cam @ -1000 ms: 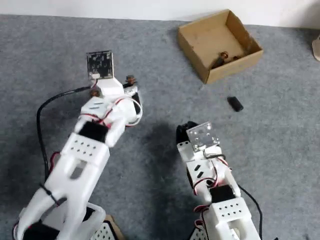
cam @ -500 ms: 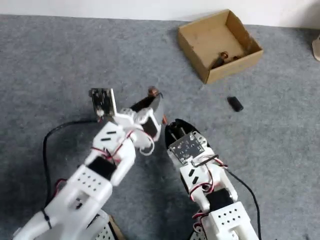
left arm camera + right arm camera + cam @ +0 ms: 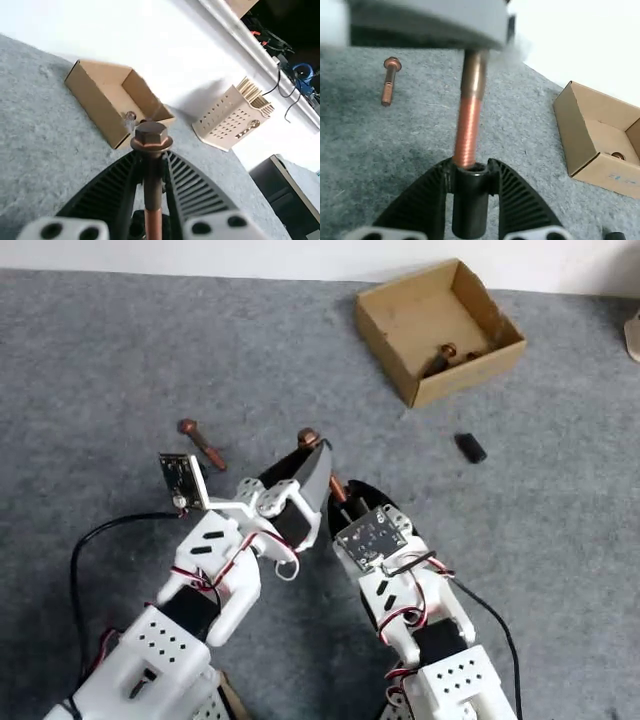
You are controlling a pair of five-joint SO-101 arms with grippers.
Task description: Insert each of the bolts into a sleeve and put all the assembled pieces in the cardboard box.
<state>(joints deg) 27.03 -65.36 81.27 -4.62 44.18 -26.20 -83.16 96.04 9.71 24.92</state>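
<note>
Both arms have closed in: the bolt (image 3: pixel 470 120), clamped in the left gripper (image 3: pixel 151 162), now meets the mouth of the sleeve (image 3: pixel 470 200) pinched by the right gripper (image 3: pixel 470 167), above the middle of the table (image 3: pixel 100 360). A slight tilt could jam the thread or push the sleeve out.

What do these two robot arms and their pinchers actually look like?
The left arm and right arm are white plastic with perforated panels, black motors and loose red, white and black wires. The left gripper and right gripper have black, ribbed, wedge-shaped fingers.
</note>
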